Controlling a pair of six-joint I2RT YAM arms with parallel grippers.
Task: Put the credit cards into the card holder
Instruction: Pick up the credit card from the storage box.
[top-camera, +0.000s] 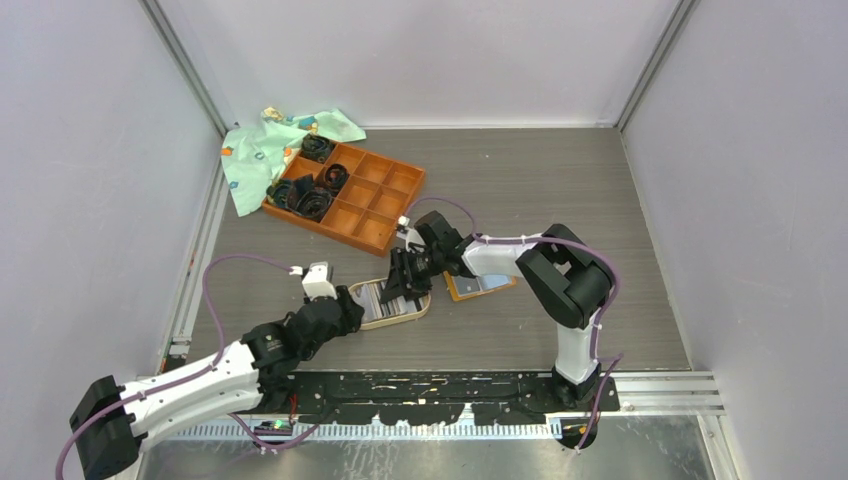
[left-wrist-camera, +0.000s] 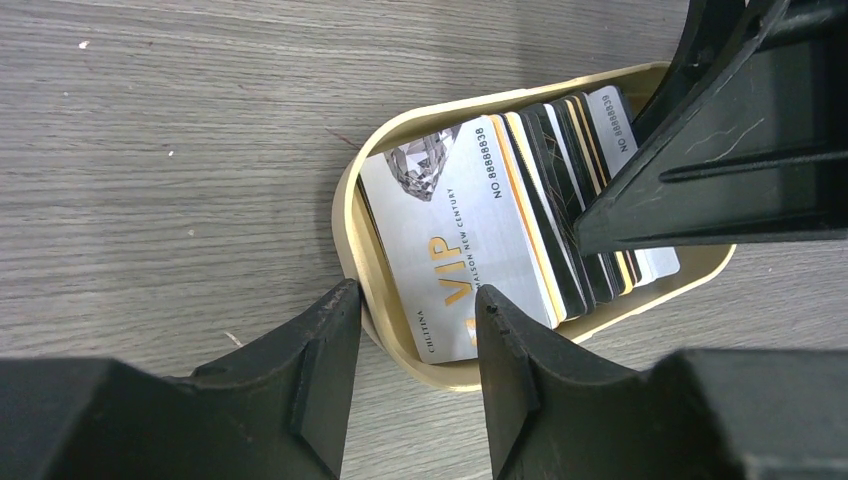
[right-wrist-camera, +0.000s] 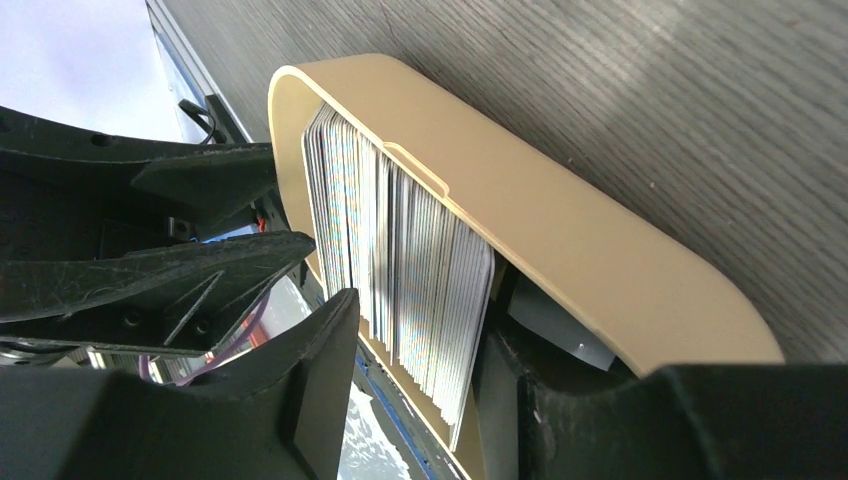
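Toward the surface's near edge, the credit cards (left-wrist-camera: 455, 225) sat stacked in an oval tan dish (right-wrist-camera: 560, 230), and the right pincer (right-wrist-camera: 420, 320) was part open around a bundle of them. The left pincer (left-wrist-camera: 415, 295) straddled the dish's end rim, but I could not tell whether it clamped. The orange card holder (top-camera: 482, 285) lay just beside the dish, on its right-edge side.
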